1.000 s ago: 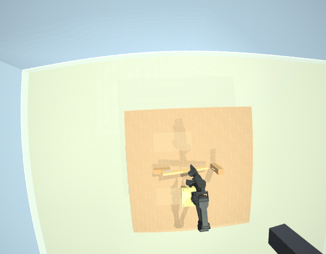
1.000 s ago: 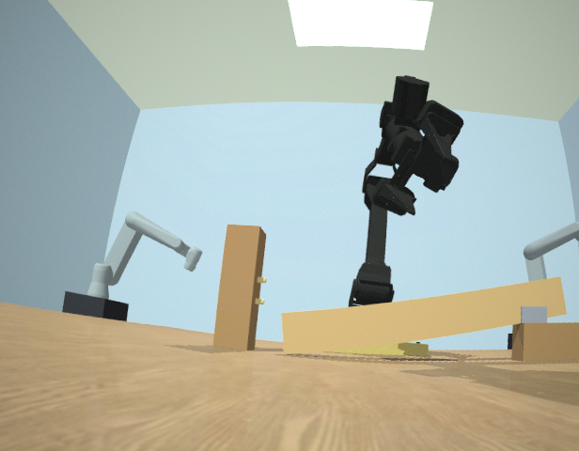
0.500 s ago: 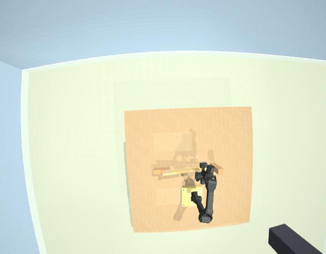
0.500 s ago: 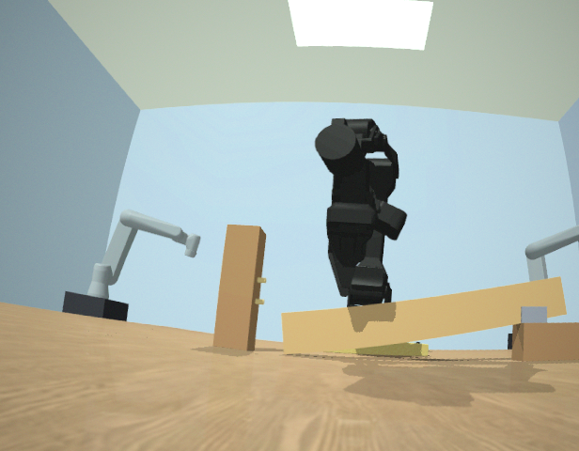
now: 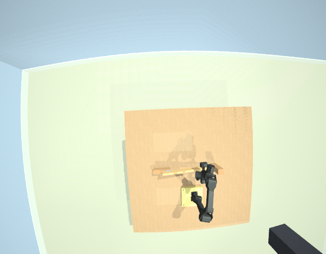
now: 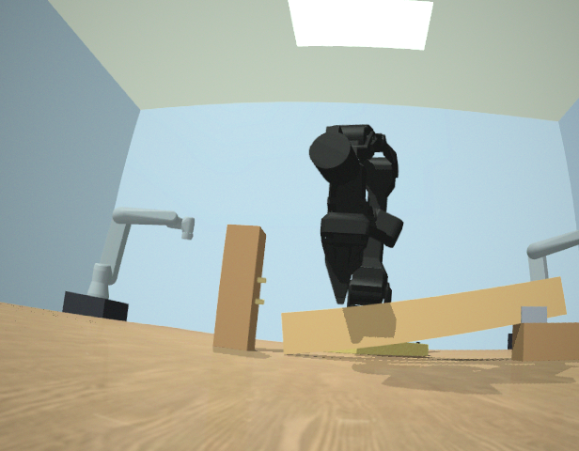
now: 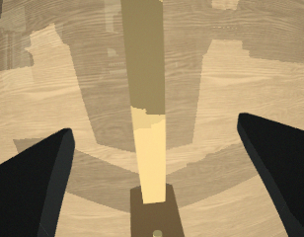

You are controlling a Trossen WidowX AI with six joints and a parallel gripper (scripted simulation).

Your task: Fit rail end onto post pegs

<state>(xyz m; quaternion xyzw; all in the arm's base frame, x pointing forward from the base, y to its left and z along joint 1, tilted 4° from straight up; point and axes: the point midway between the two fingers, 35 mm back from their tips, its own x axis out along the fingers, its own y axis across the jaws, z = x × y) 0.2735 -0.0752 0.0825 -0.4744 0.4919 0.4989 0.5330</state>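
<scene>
The long pale rail [image 5: 179, 171] [image 6: 455, 310] [image 7: 152, 163] slopes down from the grey-blue bracket [image 5: 168, 170] [image 6: 534, 314] on the low footboard block [image 5: 156, 171] [image 6: 556, 342] to the table. Its near end lies a short gap from the upright brown post [image 5: 220, 170] [image 6: 236, 291] [image 7: 152, 217]. Two pegs [image 6: 262, 280] [image 6: 259, 302] stick out of the post towards the rail, higher than the rail's near end; one peg [image 7: 157, 233] shows in the wrist view. My gripper [image 6: 340, 301] [image 7: 158, 129] is open and empty, pointing down just above the rail's top edge, its fingers to either side of the rail in the wrist view. The rail's end holes are hidden.
The arm's yellow base plate [image 5: 184, 202] [image 6: 392, 349] is on the table on the arm's side of the rail. A dark bar [image 5: 283, 235] is beyond the table's corner. Two grey arms [image 6: 144, 216] [image 6: 555, 246] stand in the background.
</scene>
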